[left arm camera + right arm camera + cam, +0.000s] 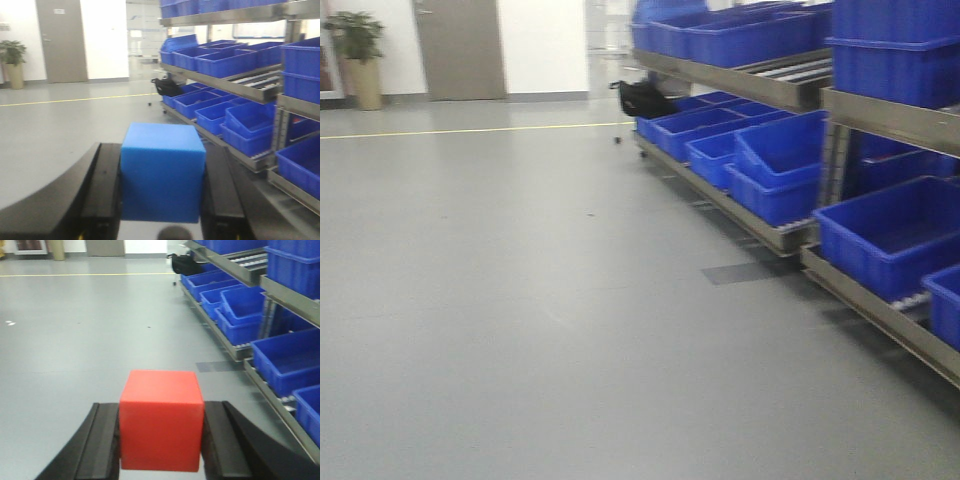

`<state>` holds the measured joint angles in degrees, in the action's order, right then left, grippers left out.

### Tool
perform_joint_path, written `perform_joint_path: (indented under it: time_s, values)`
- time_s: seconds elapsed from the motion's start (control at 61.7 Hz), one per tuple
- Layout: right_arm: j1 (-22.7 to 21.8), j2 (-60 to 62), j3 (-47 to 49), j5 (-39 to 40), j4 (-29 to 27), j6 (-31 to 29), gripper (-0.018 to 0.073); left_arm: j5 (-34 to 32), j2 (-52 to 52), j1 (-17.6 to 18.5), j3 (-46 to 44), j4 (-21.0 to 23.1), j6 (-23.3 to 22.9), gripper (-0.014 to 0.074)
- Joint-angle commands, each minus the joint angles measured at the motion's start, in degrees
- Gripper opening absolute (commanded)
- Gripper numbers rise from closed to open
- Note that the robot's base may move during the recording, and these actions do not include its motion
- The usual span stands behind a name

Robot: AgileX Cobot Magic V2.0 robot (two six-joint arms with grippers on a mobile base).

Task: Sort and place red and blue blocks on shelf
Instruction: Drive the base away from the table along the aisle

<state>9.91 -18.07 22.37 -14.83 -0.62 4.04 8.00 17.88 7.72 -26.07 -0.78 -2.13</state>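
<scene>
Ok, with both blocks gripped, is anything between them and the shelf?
Nothing visible on the floor between the blue block, the red block and the shelf. Blue bins crowd its tiers, though; a black bag sits at its far end.

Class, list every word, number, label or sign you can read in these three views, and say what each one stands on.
No text can be read in any view.
The door plate: too small and blurred to read.
The framed picture on the far wall: too blurred to tell whether it bears words.
The blue block, the red block and the blue bins: no markings show.
</scene>
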Motion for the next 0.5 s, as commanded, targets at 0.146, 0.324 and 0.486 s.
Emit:
perform_joint_path:
  time_s: [0.146,0.324,0.486]
  values:
    - [-0.3,-0.2,1.6,5.0,0.6,-0.4,0.0377,-5.0,0.5,0.0,-1.6,0.0,0.0,0.0124]
    - [-0.3,-0.2,1.6,5.0,0.6,-0.4,0.0377,-5.0,0.5,0.0,-1.6,0.0,0.0,0.0124]
    - [-0.3,-0.2,1.6,5.0,0.6,-0.4,0.0377,-5.0,0.5,0.0,-1.6,0.0,0.0,0.0124]
